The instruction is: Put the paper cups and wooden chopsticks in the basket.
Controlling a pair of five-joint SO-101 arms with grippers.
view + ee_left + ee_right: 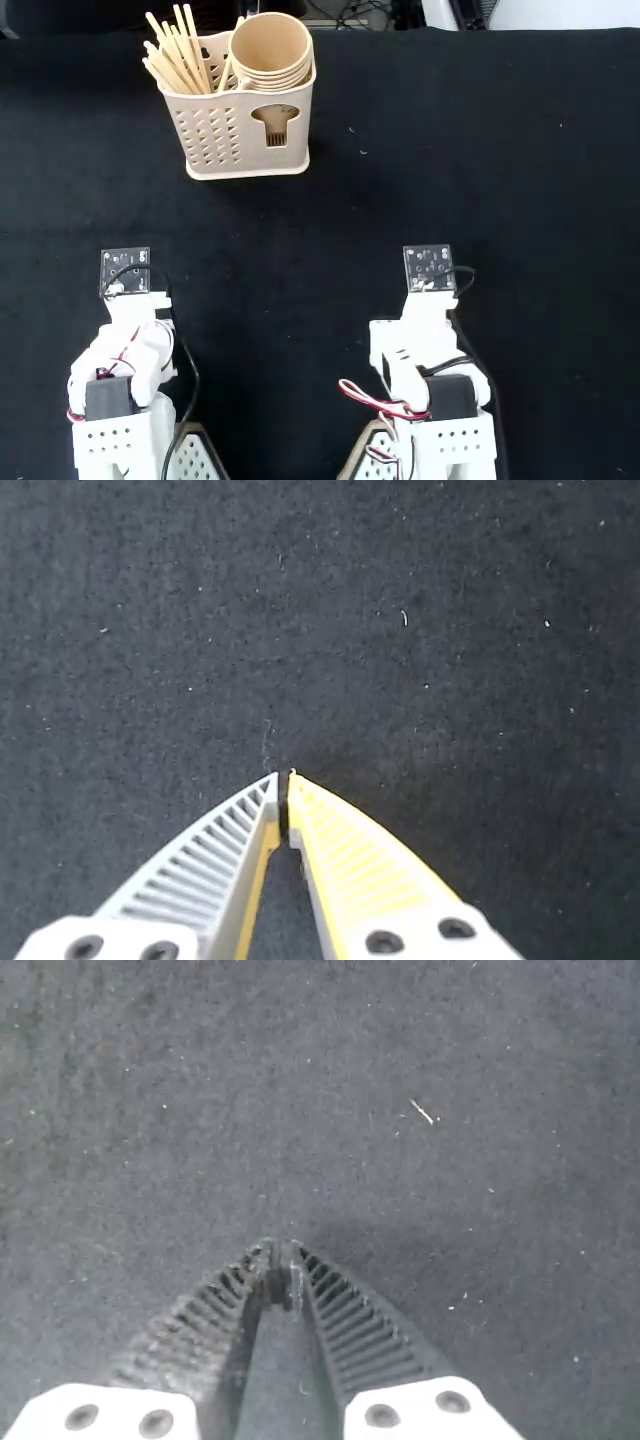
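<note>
Black cloth: the bench is covered with it, and the basket stands upright on it, taken as the landmark.
Wooden chopsticks: stood on end in one compartment of the basket and fanned against its wall, tips above the rim. The narrow cell is judged to be what keeps them upright.
Paper cups: nested into a single stack and seated mouth-up in the basket's other compartment, just beside the chopsticks, so that one cell takes them all.
Left arm: folded low, well apart from the basket. The left jaws are pressed together at the tips over bare cloth, with nothing between them.
Right arm: folded likewise, well apart from the basket. The right jaws are met at the tips and nothing is gripped.
Task stage: judged finished, since both kinds of item are seen inside the basket and both arms are set in what is taken for a rest pose.
</note>
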